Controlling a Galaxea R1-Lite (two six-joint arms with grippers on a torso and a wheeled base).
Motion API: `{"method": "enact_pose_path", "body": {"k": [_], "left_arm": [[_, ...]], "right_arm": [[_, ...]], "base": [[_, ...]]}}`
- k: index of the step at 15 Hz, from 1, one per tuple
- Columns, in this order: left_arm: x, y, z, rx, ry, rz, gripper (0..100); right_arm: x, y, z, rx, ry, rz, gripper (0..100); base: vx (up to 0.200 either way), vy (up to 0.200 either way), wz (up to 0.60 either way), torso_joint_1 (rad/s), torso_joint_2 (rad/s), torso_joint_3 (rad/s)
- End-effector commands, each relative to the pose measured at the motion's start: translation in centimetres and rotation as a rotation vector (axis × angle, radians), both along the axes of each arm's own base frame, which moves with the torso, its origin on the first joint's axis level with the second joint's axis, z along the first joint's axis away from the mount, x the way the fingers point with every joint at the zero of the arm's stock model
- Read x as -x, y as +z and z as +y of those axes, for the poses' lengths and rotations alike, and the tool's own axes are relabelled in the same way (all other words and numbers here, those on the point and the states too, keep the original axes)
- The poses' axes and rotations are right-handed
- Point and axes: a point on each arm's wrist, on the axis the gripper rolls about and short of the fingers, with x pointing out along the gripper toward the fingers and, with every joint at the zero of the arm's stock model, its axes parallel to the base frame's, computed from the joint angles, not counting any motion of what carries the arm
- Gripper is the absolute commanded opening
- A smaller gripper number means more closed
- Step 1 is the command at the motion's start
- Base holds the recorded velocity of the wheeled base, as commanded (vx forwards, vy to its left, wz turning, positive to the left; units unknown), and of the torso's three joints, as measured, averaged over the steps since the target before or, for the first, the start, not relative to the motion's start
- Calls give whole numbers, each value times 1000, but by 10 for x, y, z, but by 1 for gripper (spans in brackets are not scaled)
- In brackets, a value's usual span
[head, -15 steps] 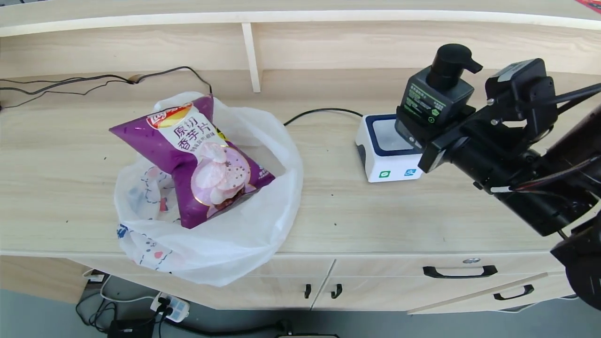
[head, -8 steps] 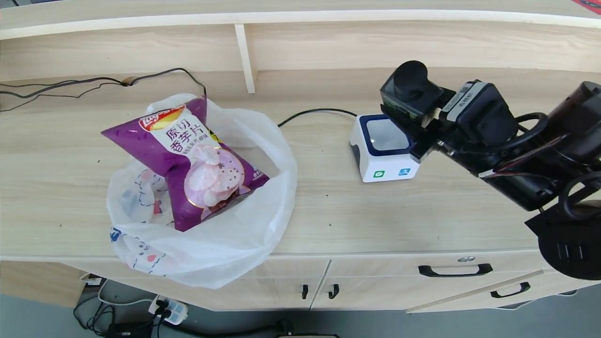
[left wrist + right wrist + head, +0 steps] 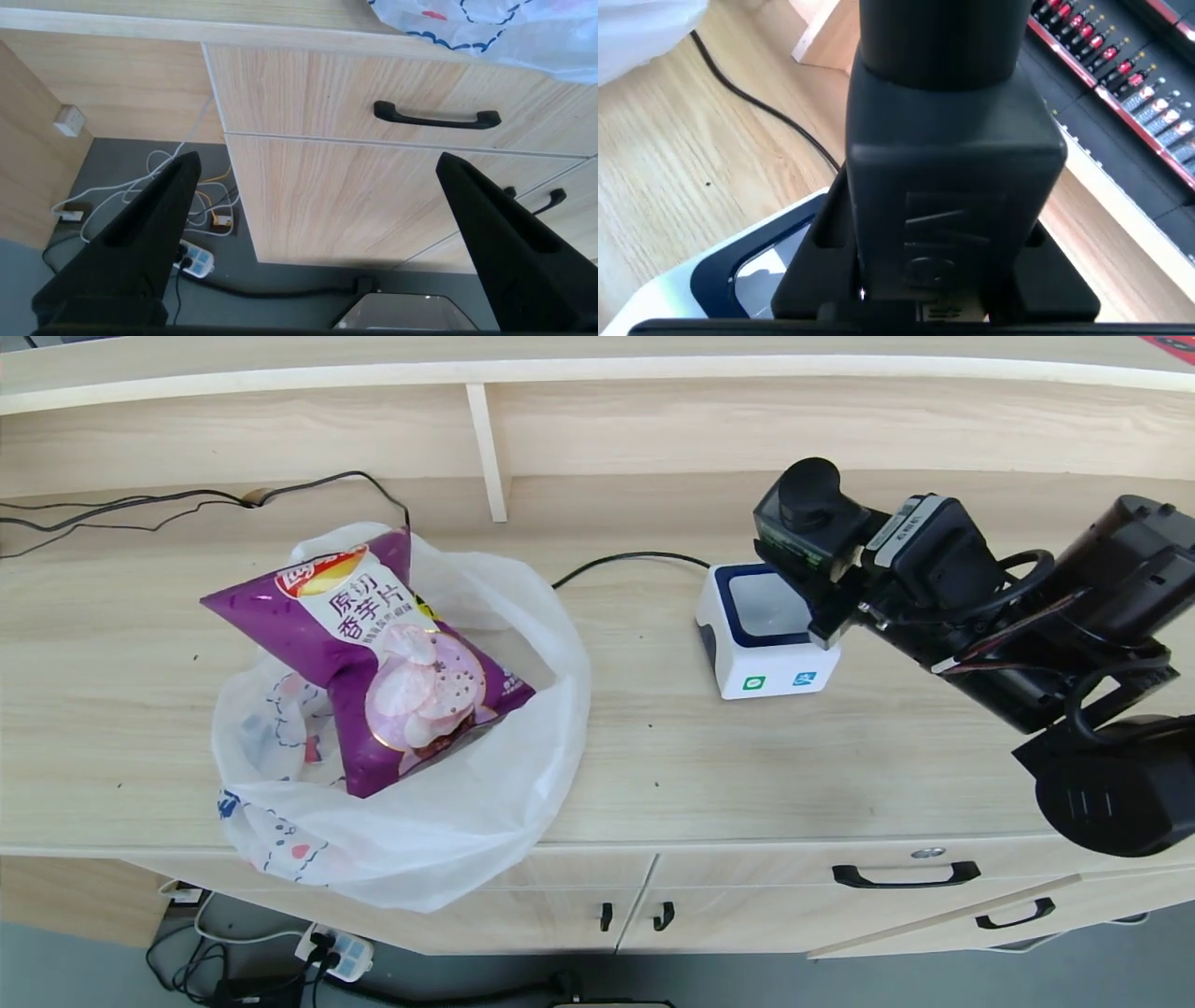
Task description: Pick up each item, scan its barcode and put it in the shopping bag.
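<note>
Right claw point(image 3: 836, 574) was clamped on the bottle point(image 3: 805, 518), tipped over the scanner point(image 3: 766, 663) from its 1 o'clock side. Left claw point(image 3: 318, 238) hung wide open down by the drawers point(image 3: 355, 201). My worry: the bottle could twist in the grip or clip the scanner's rim. Bag point(image 3: 467, 821) sat at the scanner's 9 o'clock with bare bench point(image 3: 840, 765) between, but the chips point(image 3: 373, 644) hogged its mouth, and it overhung the bench's front edge.
</note>
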Motion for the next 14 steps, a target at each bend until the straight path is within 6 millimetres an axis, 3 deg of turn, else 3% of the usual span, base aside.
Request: {"method": "enact_pose_path", "body": {"k": [1, 7, 10, 12, 14], "left_arm": [[0, 0, 0, 0, 0, -1, 100], [0, 0, 0, 0, 0, -1, 100], [0, 0, 0, 0, -2, -1, 100], [0, 0, 0, 0, -2, -1, 100], [0, 0, 0, 0, -2, -1, 100]], "right_arm": [[0, -2, -3, -4, -9, 12, 0], [6, -9, -3, -12, -2, 19, 0], [32, 6, 30, -116, 138, 35, 0], [58, 18, 28, -289, 120, 100, 0], [70, 29, 21, -330, 105, 112, 0]], "base": [[0, 0, 0, 0, 0, 0], [0, 0, 0, 0, 0, 0], [0, 0, 0, 0, 0, 0], [0, 0, 600, 0, -2, -2], [0, 0, 600, -2, 5, 5]]}}
